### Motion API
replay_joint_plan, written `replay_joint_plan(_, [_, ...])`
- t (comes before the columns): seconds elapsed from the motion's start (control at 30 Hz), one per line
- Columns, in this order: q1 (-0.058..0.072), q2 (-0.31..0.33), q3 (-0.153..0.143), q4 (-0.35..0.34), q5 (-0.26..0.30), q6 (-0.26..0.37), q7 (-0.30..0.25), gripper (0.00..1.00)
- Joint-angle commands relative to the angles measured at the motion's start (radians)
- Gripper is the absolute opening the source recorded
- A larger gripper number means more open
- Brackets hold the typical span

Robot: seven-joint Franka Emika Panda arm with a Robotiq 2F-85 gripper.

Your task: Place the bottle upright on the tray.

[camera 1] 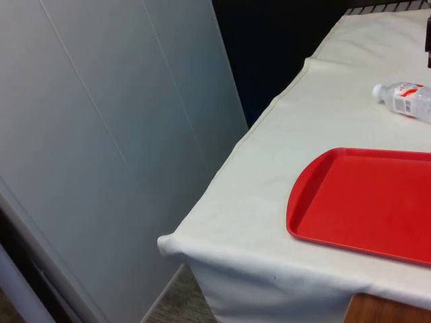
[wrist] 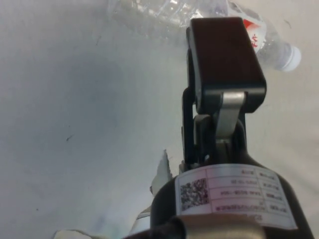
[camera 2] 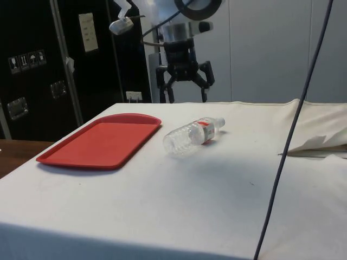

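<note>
A clear plastic bottle [camera 2: 192,136] with a red-and-white label and a white cap lies on its side on the white cloth, cap pointing away from the red tray [camera 2: 103,141]. In the front view the bottle [camera 1: 407,99] rests beyond the tray [camera 1: 363,202], near the front view's right edge. My gripper [camera 2: 186,93] hangs open above the table, behind the bottle, with nothing between its fingers. The wrist view has one black finger [wrist: 224,55] in front of the bottle [wrist: 169,12], which lies on the cloth below it.
A black cable [camera 2: 295,124] hangs across the side view to the right of the bottle. The cloth is rumpled into a fold [camera 2: 317,143] there. The table's corner and edge [camera 1: 202,229] drop off at the front view's left, beside a white panel wall.
</note>
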Motion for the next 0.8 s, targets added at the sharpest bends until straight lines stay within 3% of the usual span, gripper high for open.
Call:
replay_joint_plan(0.0, [-0.003, -0.013, -0.005, -0.018, -0.01, 0.031, 0.002, 1.0])
replay_joint_plan(0.47, [-0.011, -0.005, -0.023, -0.089, -0.018, 0.161, 0.02, 1.0])
replay_joint_plan(0.5, [-0.01, -0.008, -0.021, -0.084, -0.016, 0.137, 0.006, 1.0])
replay_joint_plan(0.53, [-0.011, -0.003, -0.022, -0.089, -0.017, 0.164, 0.024, 1.0])
replay_joint_plan(0.77, [-0.01, 0.013, -0.019, -0.089, -0.014, 0.172, 0.073, 1.0])
